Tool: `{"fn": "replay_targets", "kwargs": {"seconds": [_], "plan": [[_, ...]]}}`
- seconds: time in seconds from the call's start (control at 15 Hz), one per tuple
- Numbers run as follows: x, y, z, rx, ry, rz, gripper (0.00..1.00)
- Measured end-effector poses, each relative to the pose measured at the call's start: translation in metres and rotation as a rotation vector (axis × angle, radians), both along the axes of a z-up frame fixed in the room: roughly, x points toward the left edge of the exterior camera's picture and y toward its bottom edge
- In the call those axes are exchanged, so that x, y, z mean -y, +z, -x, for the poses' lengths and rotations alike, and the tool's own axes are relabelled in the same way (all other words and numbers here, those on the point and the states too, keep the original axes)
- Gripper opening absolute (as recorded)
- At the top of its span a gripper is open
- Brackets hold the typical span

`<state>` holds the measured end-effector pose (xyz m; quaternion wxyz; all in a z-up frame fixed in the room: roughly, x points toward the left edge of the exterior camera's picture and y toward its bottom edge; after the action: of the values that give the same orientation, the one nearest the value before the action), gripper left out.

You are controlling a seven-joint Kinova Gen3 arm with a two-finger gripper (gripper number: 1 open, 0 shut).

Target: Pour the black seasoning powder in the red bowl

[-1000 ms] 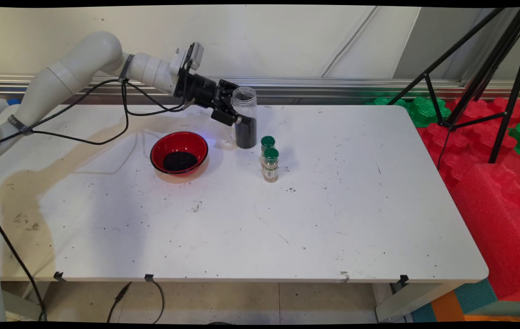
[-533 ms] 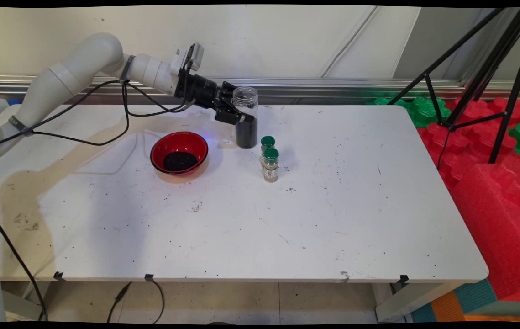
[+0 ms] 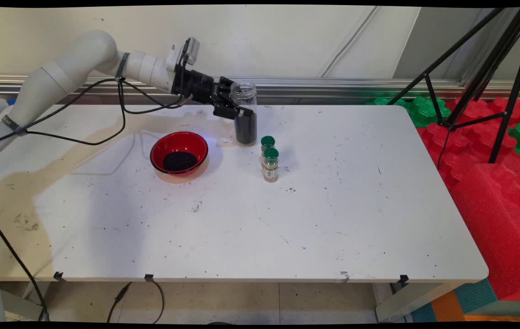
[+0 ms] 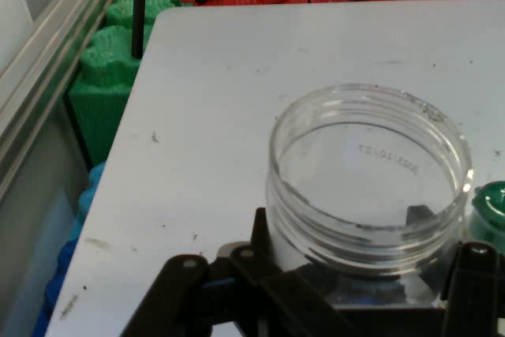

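While the gripper (image 3: 237, 114) clamped the clear jar (image 3: 244, 114) at mid-height, the jar hung upright at about two o'clock from the red bowl (image 3: 179, 153). Bottom-heavy with dark grains, lidless, slick plastic; a mid-body hold looked sensible.

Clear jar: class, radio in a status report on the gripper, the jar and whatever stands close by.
Gripper shut on clear jar, upright, lidless, dark grains in its lower part. Red bowl of dark grains to its left. Two green-capped bottles close by on its right.
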<state>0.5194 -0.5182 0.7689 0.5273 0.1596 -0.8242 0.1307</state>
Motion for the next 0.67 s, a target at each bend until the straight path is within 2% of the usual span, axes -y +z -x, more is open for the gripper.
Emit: {"fn": "replay_targets", "kwargs": {"seconds": [0.67], "plan": [[-0.022,0.041,-0.021,-0.028,0.043,0.041,0.00]]}}
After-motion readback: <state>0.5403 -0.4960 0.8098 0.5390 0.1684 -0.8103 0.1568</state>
